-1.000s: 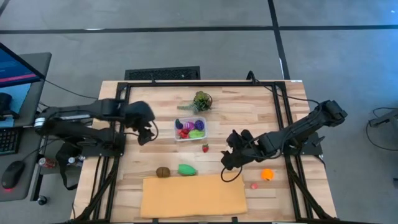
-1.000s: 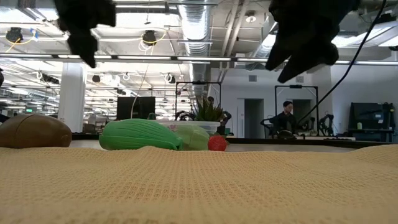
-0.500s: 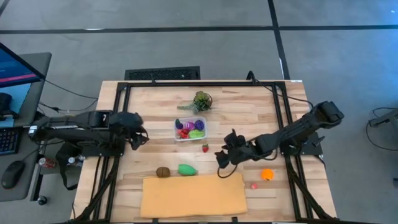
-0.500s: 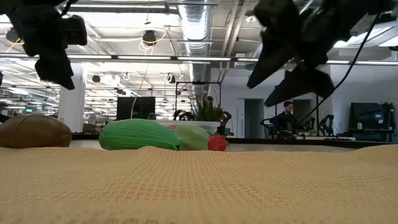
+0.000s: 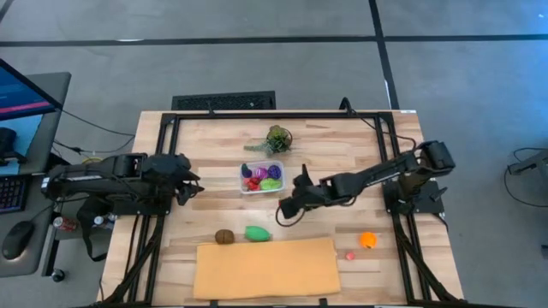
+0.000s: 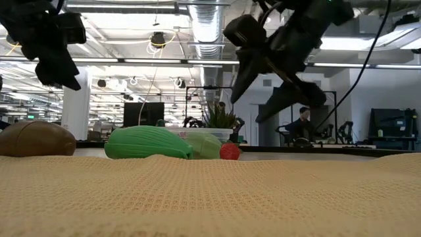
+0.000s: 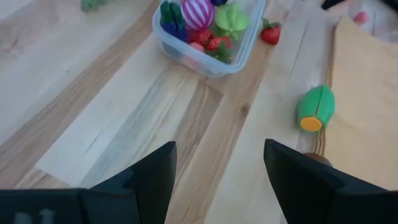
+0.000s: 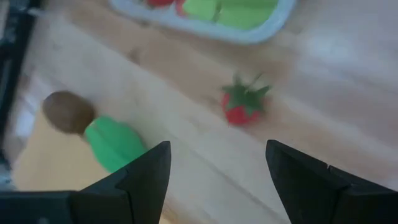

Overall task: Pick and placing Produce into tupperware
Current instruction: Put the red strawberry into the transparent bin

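Strawberry (image 8: 244,103) beneath open right end effector (image 5: 286,210), beside tupperware (image 5: 262,177)

Bright, even overhead light (right wrist view motion-blurred), soft shadows.

Overhead, table-level, two wrists; strawberry (image 8: 244,103) perhaps shared.

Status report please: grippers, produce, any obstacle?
Right gripper open, above strawberry beside tupperware. Left gripper open, waiting left. Nothing blocking.
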Tool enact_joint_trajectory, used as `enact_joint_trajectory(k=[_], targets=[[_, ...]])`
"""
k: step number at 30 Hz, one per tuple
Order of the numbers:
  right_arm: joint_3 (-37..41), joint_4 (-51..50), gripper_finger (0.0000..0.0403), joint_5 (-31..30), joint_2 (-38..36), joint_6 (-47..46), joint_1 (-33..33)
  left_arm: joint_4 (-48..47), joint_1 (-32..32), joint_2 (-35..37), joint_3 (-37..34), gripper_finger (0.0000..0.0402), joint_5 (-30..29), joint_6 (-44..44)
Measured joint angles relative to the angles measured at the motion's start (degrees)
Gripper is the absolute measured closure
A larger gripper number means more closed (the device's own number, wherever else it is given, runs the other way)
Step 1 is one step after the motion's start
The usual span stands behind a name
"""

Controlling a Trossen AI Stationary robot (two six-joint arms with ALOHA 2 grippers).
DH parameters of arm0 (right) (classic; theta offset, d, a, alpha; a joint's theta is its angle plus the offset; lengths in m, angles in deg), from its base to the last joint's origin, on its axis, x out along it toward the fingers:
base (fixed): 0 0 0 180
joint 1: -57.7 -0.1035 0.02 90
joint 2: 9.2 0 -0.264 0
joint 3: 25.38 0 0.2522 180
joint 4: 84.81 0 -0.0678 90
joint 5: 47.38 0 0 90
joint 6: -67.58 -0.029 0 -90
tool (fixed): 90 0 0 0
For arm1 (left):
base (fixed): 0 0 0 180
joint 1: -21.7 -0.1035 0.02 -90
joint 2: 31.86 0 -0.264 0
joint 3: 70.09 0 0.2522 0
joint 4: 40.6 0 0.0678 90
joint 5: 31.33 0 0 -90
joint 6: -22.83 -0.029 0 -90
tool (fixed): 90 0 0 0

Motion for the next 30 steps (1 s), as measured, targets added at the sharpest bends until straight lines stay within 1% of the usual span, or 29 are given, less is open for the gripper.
enact_joint_trajectory(k=[4,7,10,16,18,22,30], targets=[[-3.22,-6.75,0.0147,-0.14,0.23,0.59,1.84,0.16,0.00,0.38,0.00,0.0170,-0.42,-0.02],[-5.57,-9.04,0.0147,0.15,2.08,1.33,2.75,0.28,0.00,0.38,0.00,0.0170,-1.25,0.00],[-8.93,-10.50,0.0147,0.55,5.39,3.25,3.09,0.85,-0.02,0.38,0.00,0.0170,-1.69,0.00],[-16.09,-17.42,0.0147,1.11,11.66,6.52,3.03,1.19,-0.02,0.38,0.00,0.0170,-1.75,0.00],[-17.76,-17.67,0.0147,0.67,13.62,6.63,3.10,1.15,-0.02,0.38,0.00,0.0170,-1.74,0.00],[-19.23,-17.44,0.0147,0.52,15.50,7.01,3.25,1.15,-0.02,0.38,0.00,0.0170,-1.73,0.00],[-19.12,-17.81,0.0147,0.08,16.53,6.64,3.73,1.07,-0.02,0.38,0.00,0.0170,-1.81,-0.13]])
